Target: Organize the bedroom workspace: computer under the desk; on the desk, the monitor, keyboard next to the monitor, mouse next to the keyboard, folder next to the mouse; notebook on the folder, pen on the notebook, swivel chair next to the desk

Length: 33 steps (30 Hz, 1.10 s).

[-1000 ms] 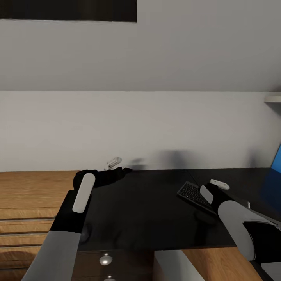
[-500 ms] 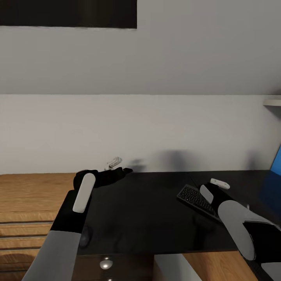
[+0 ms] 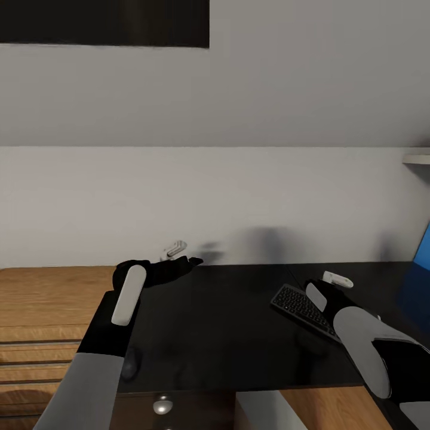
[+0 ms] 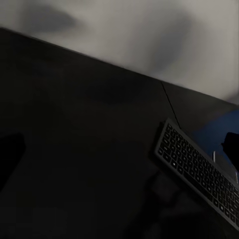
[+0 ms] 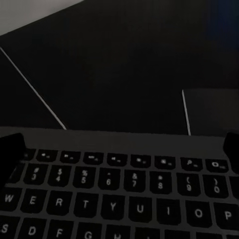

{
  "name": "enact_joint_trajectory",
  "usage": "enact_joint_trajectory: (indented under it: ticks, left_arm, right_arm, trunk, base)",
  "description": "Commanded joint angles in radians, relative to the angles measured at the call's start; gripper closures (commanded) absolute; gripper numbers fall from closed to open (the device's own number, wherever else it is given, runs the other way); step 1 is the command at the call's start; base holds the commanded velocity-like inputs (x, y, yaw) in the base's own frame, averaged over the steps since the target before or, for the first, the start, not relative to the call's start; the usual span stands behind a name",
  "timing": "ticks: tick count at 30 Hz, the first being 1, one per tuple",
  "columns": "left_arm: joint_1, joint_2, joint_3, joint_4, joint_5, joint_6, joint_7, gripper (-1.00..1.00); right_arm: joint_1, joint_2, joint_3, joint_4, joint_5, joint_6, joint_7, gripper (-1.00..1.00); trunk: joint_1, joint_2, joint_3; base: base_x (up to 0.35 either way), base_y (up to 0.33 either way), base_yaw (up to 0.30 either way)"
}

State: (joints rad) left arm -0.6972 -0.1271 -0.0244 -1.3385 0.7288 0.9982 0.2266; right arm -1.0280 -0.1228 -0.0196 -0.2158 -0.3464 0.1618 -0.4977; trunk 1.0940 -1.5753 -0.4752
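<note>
The keyboard (image 3: 301, 303) lies on the black desk (image 3: 227, 328), its near end hidden behind the right gripper (image 3: 334, 280) hovering over it; whether that gripper's fingers are apart I cannot tell. The left gripper (image 3: 179, 255) hangs well left of the keyboard above the desk's far edge, its state too dark to make out. A blue shape (image 3: 423, 246), cut off, shows right of the keyboard

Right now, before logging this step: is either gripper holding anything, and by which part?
Nothing visibly held. The right gripper hovers over the keyboard with fingertips spread either side of the key rows; the left gripper is over the bare desk.
</note>
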Motion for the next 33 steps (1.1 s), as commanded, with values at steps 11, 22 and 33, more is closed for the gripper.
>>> enact_joint_trajectory:
  ticks: [11, 22, 33]
  left_arm:
    - [-0.001, -0.001, 0.0, -0.001, 0.011, 0.003, 0.01, -1.0]
    - [-0.001, 0.002, 0.001, -0.001, 0.01, 0.004, 0.01, -1.0]
    - [-0.001, 0.004, 0.003, -0.001, 0.01, 0.001, 0.01, -1.0]
  right_arm:
    - [0.0, 0.001, -0.006, 0.0, -0.009, 0.008, 0.001, -1.0]
    - [-0.001, 0.003, -0.007, 0.004, -0.011, 0.008, 0.003, -1.0]
    - [0.0, 0.017, -0.009, 0.005, -0.023, 0.008, 0.004, -1.0]
  trunk:
    - [0.0, -0.001, -0.001]
    - [0.0, -0.001, -0.001]
    - [0.0, -0.001, -0.001]
  base:
    - [0.0, 0.0, -0.224]
    - [0.0, 0.0, -0.268]
    - [-0.003, 0.0, -0.225]
